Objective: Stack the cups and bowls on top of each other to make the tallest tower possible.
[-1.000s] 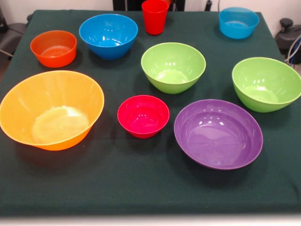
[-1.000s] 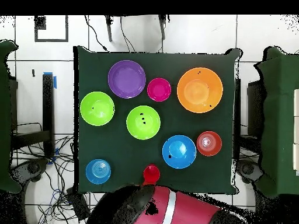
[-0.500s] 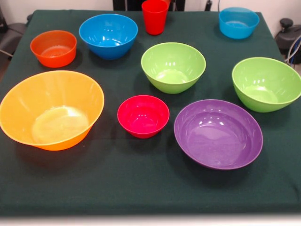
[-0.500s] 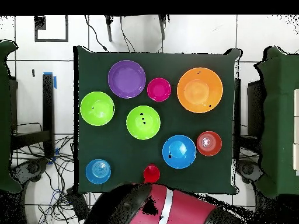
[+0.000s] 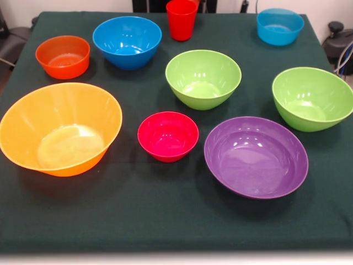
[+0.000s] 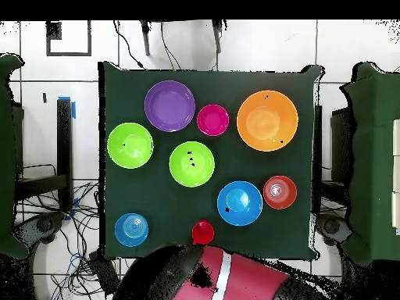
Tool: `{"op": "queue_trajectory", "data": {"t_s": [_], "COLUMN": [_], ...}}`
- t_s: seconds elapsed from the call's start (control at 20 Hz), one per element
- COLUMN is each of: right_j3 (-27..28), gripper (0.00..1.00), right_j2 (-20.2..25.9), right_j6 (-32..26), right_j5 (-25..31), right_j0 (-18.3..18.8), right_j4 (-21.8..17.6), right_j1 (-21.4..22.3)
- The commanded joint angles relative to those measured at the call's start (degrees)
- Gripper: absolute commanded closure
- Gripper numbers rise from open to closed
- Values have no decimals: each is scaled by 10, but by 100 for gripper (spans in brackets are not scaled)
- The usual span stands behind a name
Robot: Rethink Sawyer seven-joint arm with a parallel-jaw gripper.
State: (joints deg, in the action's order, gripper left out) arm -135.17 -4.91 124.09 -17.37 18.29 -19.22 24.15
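Bowls (image 5: pixel 167 136) unstacked — jaws unseen

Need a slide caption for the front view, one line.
Eight bowls and a red cup spread singly on the green-clothed table, nothing stacked yet; big orange bowl nearest left.

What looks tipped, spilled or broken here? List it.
Nothing stands out. All eight bowls sit upright and apart on the green cloth, from the big orange bowl to the purple bowl, and the red cup stands upright at the far edge. Nothing is stacked, and no spill or crack shows.
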Motion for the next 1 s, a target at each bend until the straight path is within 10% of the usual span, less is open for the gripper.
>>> {"op": "queue_trajectory", "data": {"t_s": [0.05,1.0], "right_j3": [87,-8], "gripper": [100,100], "right_j2": [50,100], "right_j6": [41,33], "right_j5": [14,136], "right_j0": [10,49], "right_j4": [-9,-8], "right_j1": [8,185]}}
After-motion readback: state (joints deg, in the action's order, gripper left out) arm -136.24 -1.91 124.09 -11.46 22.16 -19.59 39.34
